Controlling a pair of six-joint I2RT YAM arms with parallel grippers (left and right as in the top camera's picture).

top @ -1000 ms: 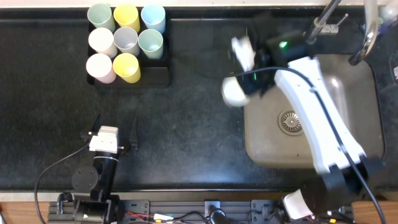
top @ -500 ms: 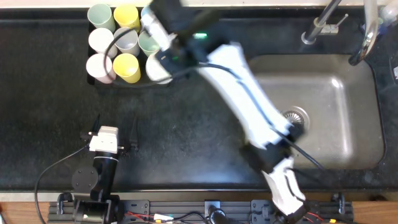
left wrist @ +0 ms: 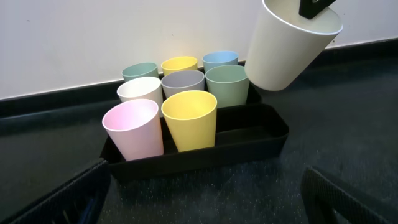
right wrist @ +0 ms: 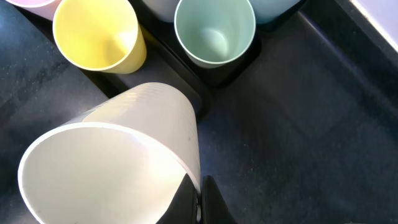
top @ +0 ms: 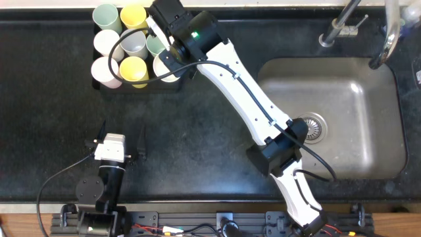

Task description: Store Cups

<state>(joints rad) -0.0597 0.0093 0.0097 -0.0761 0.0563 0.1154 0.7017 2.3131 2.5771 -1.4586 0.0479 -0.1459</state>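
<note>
A black tray (top: 172, 82) (left wrist: 249, 140) at the counter's back left holds several upright pastel cups, among them a yellow cup (right wrist: 96, 34) and a green cup (right wrist: 214, 31). My right gripper (right wrist: 198, 198) is shut on the rim of a white cup (top: 168, 70) (left wrist: 289, 43) (right wrist: 118, 168). It holds that cup tilted in the air over the tray's near right corner, beside the yellow cup (top: 133, 70). My left gripper (top: 123, 139) (left wrist: 205, 208) stands open near the front left of the counter, facing the tray with nothing between its fingers.
A steel sink (top: 368, 72) with a drain (top: 314, 126) lies at the right, and a faucet (top: 342, 23) stands behind it. The right arm (top: 243, 99) stretches diagonally across the dark counter (top: 197, 145).
My right arm has swung from over the sink leftward to the tray, carrying the white cup. The left arm has not moved.
</note>
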